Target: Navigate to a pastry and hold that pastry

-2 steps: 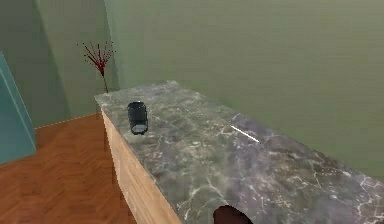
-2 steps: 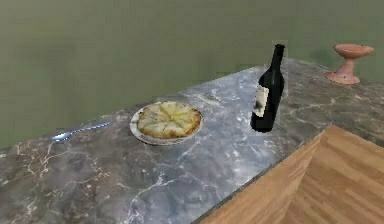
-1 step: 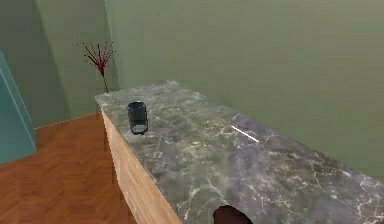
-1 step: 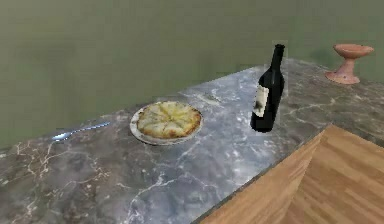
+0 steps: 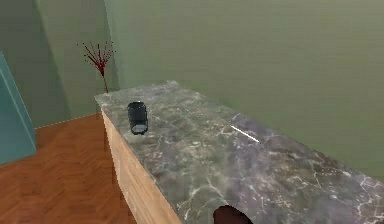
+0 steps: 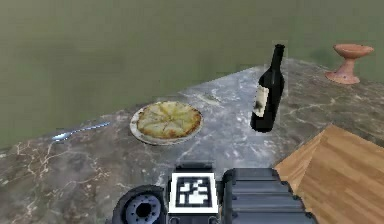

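Observation:
A round, flat, golden pastry (image 6: 168, 119) lies on a white plate (image 6: 141, 132) on the grey marble counter (image 6: 70, 170) in the arm side view, left of the middle. The gripper's dark body (image 6: 150, 206) rises from the bottom edge below the plate, beside a white square with black marks (image 6: 195, 193). I cannot make out its far end, so I cannot tell whether it holds anything.
A dark wine bottle (image 6: 267, 90) stands right of the plate, with a reddish footed bowl (image 6: 350, 62) behind it and the counter's wooden side (image 6: 340, 170) at the lower right. A thin utensil (image 6: 80, 130) lies left. In the forward view the counter (image 5: 200, 160) carries a dark object (image 5: 137, 116); red twigs (image 5: 99, 58) stand beyond.

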Robot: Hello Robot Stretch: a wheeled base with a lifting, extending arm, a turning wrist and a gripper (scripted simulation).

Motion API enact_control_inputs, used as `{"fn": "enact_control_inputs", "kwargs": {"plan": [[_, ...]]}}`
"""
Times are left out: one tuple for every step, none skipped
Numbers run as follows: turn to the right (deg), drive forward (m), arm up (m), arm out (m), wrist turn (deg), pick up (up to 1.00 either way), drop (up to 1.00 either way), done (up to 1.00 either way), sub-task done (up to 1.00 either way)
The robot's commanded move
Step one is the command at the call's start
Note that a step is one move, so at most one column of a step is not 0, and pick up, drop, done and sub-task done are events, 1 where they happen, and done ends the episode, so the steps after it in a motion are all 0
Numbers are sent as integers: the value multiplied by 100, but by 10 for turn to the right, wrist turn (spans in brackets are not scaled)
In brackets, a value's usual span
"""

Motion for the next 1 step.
{"fn": "enact_control_inputs", "kwargs": {"plan": [[0, 0, 0, 24, 0, 0, 0, 0, 0]]}}
